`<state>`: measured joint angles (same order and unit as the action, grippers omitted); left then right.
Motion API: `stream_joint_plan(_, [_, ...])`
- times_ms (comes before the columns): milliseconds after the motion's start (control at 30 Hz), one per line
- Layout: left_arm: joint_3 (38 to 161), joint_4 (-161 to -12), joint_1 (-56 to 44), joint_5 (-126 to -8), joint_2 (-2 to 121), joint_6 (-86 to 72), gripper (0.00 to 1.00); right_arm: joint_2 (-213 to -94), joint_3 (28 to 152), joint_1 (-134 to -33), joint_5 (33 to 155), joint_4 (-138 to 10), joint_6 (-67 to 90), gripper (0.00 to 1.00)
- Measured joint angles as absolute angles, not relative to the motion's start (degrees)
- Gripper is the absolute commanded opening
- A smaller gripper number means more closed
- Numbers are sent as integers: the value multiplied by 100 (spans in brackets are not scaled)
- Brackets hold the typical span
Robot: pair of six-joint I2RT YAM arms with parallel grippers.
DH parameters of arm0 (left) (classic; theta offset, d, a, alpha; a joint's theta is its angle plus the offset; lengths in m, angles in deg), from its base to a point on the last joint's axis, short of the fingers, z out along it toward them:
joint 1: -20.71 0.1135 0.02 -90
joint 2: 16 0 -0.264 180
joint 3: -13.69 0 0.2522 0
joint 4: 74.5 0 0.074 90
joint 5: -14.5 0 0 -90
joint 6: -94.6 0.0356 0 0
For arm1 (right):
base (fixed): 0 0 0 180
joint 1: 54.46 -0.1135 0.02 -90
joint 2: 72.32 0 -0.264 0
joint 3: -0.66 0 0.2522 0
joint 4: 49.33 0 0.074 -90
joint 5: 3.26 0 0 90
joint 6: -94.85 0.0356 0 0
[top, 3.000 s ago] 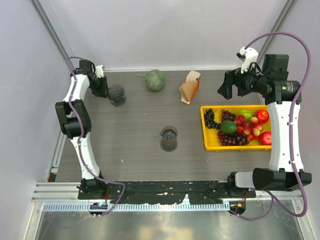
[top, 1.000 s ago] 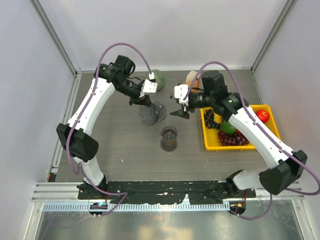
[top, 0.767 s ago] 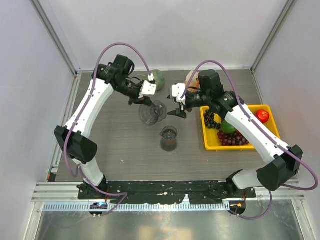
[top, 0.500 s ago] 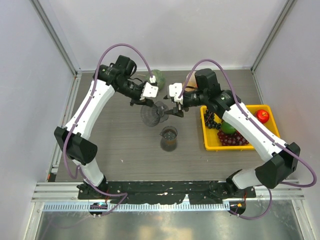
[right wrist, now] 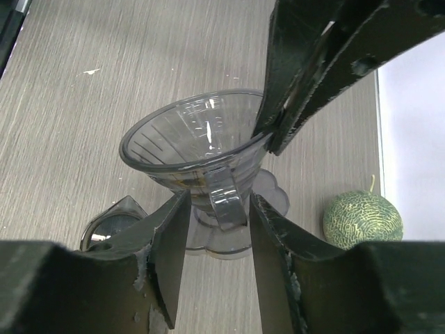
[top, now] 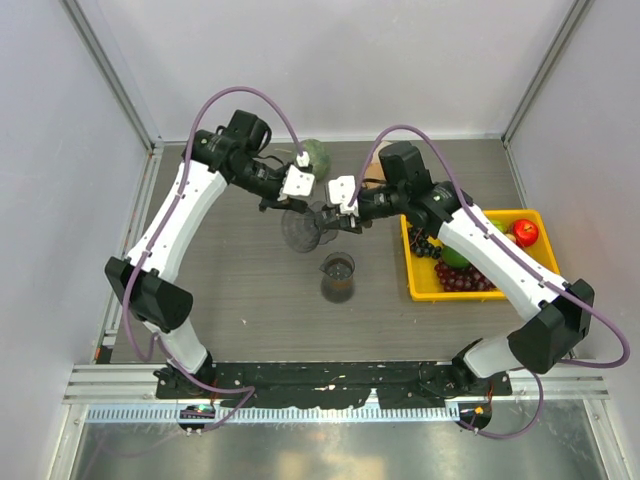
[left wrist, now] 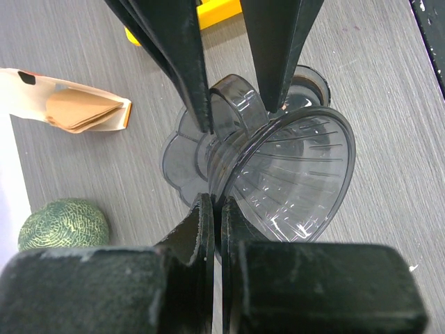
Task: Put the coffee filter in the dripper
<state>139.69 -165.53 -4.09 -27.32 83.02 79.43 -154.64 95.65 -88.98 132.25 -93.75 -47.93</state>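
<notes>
- While the left gripper (left wrist: 215,202) is clamped on the rim of the dripper (left wrist: 292,174), the right gripper (right wrist: 219,198) stands open. It has one finger on either side of the dripper's small handle (left wrist: 233,97) and, as far as its own wrist view shows, is not touching it.
- The relation that matters is that the handle lies straight ahead of the right gripper, in the gap between its fingers. Its loop runs up and down the cone's side, so a plain squeeze looks enough to take it.
- The dripper's open mouth sits just above and beyond the right gripper's fingertips and directly ahead of the left gripper's. Its foot is held clear of the bench (top: 230,290).
- No loose filter shows in any view. The only brown papers are the stack in the pack (left wrist: 76,108), which lies behind the right gripper, close to that arm, and off to one side of the left gripper, apart from the dripper.
- By this reading the right arm is the nearer to the papers, and the filter step is not yet begun.
</notes>
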Motion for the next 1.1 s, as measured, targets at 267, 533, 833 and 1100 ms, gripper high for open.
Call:
stream_joint_plan(267, [13961,-16593,-409,-2640,8272,7978,13,-15486,9659,-8987,13125,-9554,-5079,5])
stream_joint_plan(533, [14195,-16634,-68,-2314,8292,7257,89,-15390,9557,-8950,12922,-9434,-4845,5])
stream_joint_plan(833, [14699,-16315,1652,-835,8213,4164,99,-14111,8114,-8192,12675,-7399,-2896,5])
stream_joint_plan(1100, [10756,-12206,1687,-647,6694,-1558,100,-13757,7581,-8190,12275,-5637,-1453,5])
